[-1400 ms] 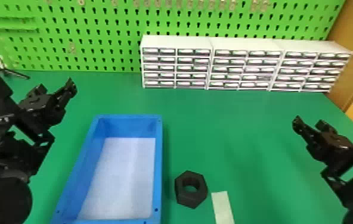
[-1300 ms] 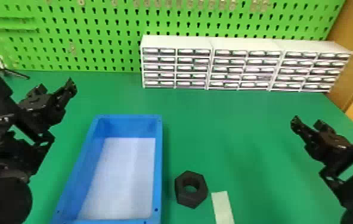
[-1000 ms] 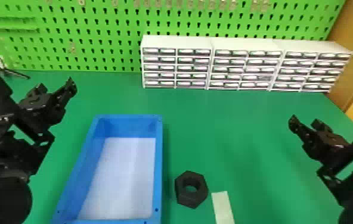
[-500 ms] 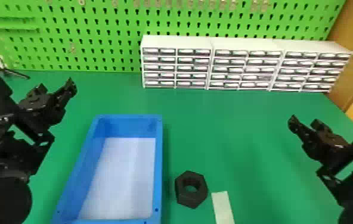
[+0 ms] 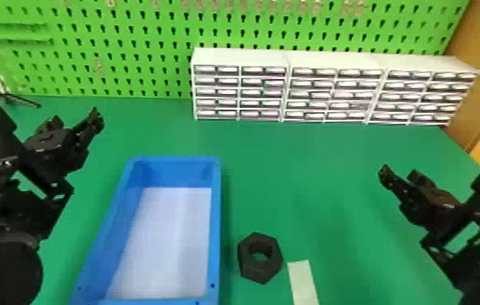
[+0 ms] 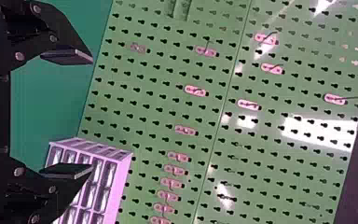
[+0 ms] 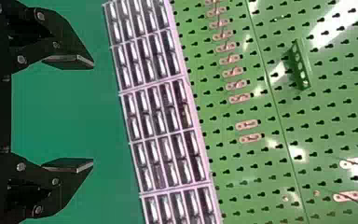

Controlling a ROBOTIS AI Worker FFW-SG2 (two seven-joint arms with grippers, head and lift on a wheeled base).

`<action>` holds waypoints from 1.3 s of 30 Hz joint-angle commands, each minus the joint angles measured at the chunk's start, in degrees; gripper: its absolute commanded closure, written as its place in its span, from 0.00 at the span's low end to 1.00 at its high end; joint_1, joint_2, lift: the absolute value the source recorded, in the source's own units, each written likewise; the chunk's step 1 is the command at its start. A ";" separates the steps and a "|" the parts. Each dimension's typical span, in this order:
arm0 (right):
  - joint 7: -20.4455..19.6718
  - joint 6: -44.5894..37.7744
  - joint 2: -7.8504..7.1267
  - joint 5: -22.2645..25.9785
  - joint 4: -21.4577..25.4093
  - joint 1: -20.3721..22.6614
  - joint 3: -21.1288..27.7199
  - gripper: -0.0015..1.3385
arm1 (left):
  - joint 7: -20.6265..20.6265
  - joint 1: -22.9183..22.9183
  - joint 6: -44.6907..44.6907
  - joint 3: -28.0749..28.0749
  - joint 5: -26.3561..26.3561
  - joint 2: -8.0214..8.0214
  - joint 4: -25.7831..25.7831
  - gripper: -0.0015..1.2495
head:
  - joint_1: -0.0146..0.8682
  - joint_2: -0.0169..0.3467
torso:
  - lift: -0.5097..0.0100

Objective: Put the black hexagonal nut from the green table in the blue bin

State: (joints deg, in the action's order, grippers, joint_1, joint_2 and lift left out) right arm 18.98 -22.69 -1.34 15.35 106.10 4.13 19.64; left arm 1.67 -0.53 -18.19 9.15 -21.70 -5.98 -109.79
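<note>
Evidently drifting inward a little, toward the blue bin (image 5: 216, 227), with the right gripper (image 5: 398, 172); keeping the left gripper (image 5: 76, 117) parked off the bin's left side, unmoved meanwhile. Take that as the likely start of a right-handed approach, with nothing picked up and the whole transfer still to do. Find the black hexagonal nut (image 5: 262, 271) lying flat on the green table (image 5: 316, 174), just beside the bin's right wall, toward its near end, without touching it. Read both pincers as spread, with nothing between the fingers.

Mind the bin's raised right rim: risk catching a finger there if straddling the nut across that narrow gap. Note the pale strip (image 5: 302, 282) just past the nut, on the side away from the bin. Use the broad room right of the bin for swinging in, well short of the drawer units (image 5: 332, 89) behind its far end. Then lift above the rim before crossing left.
</note>
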 commanded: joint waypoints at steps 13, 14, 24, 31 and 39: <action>-4.39 -9.13 -0.86 3.37 7.45 4.57 -2.59 0.39 | 0.71 0.18 0.00 1.04 -0.01 0.00 0.01 0.35 | 0.80 0.07 | 0.79; -4.74 -9.57 -0.68 3.37 8.15 4.74 -2.59 0.39 | 0.80 0.27 0.00 1.13 -0.01 0.00 0.01 0.35 | 0.80 0.07 | 0.79; -6.15 -16.86 -1.65 3.11 14.92 6.06 -6.72 0.39 | 1.06 0.62 0.26 1.57 -0.09 0.00 0.01 0.35 | 0.80 0.07 | 0.79; -10.37 -21.17 -7.27 7.94 16.68 7.47 -13.84 0.39 | 1.41 0.80 0.53 1.92 -0.27 0.00 -0.08 0.35 | 0.80 0.07 | 0.79; -13.18 -24.86 -13.69 15.41 17.03 7.20 -18.50 0.39 | 1.41 0.97 0.53 2.10 -0.36 0.00 -0.08 0.35 | 0.80 0.07 | 0.79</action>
State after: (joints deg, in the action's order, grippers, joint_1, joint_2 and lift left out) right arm 6.21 -45.62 -12.46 27.73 122.81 11.77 2.88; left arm 3.07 0.41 -17.66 11.21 -22.03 -5.98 -109.86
